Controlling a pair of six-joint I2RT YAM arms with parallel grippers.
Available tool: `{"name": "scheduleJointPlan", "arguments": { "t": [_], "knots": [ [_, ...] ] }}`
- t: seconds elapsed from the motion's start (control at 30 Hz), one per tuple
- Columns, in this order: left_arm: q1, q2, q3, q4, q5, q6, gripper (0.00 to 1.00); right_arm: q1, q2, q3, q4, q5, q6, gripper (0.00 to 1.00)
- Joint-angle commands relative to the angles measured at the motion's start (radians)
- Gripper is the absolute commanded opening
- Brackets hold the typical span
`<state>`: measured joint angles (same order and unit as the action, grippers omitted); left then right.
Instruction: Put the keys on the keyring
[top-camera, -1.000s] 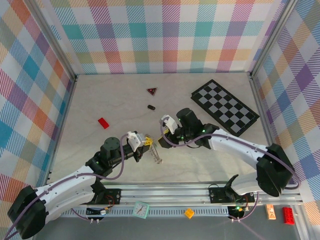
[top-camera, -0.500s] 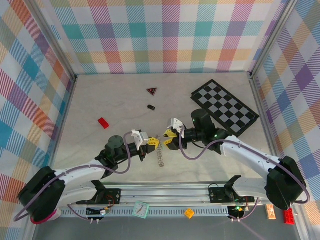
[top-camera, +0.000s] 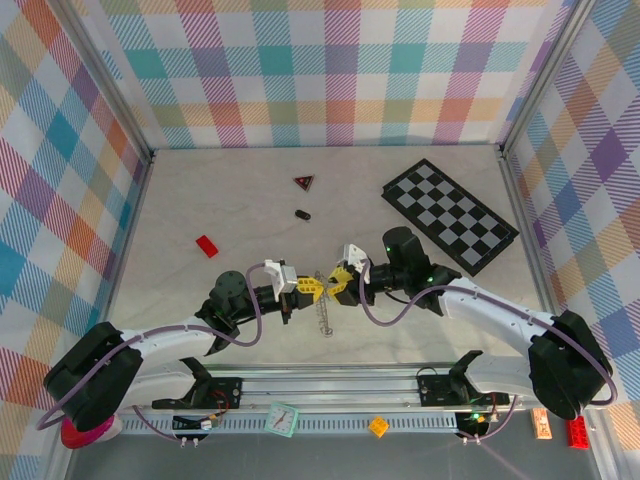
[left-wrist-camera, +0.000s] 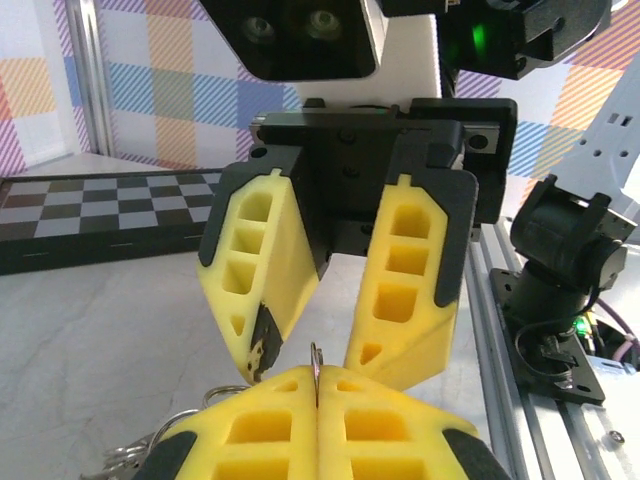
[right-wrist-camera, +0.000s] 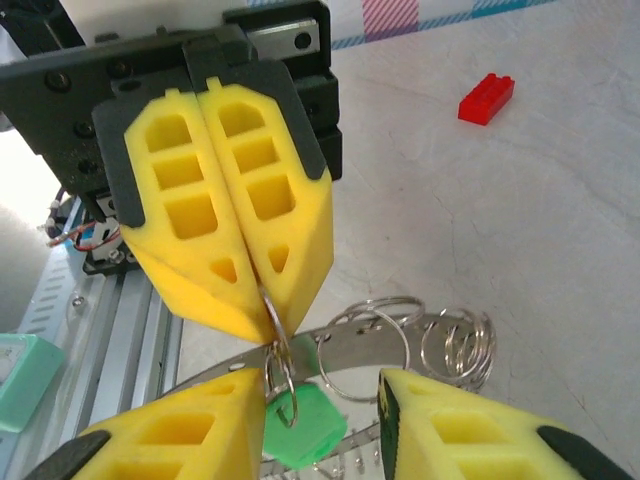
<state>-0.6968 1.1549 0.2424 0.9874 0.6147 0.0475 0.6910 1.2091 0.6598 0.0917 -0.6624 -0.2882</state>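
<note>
pinching the thin keyring (right-wrist-camera: 276, 325) at its top edge, your left gripper (top-camera: 314, 288) is clamped tight on it mid-table; the keys (top-camera: 322, 318) dangle below. your right gripper (top-camera: 336, 284) has fingers apart, flanking it. expect light, limp, slippery wire; take hold beside that pinch.

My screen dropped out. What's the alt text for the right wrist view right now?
The left pincer, yellow fingers shut, pinches a thin metal keyring at its tips, with a green tag and more silver rings just beyond. The right pincer stands open, one finger on either side of that keyring; a red brick lies on the table behind.
</note>
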Motion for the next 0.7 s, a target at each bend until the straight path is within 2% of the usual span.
{"name": "scheduleJointPlan", "arguments": {
  "t": [0.0,0.3,0.53,0.63,0.67],
  "knots": [
    [0.013,-0.012,0.020,0.068,0.049,-0.010,0.00,-0.001,-0.014,-0.009,0.060,-0.075,0.027,0.32],
    [0.013,-0.001,0.029,0.079,0.060,-0.020,0.00,-0.001,0.014,-0.001,0.066,-0.140,0.030,0.15],
    [0.011,0.015,0.025,0.115,0.065,-0.045,0.00,0.000,0.033,0.013,0.054,-0.173,0.030,0.11],
    [0.011,0.025,0.024,0.140,0.063,-0.057,0.00,0.001,0.035,0.023,0.044,-0.181,0.026,0.00],
    [0.011,0.028,0.026,0.138,0.059,-0.060,0.00,0.001,0.033,0.029,0.029,-0.178,0.019,0.00]
  ]
}}
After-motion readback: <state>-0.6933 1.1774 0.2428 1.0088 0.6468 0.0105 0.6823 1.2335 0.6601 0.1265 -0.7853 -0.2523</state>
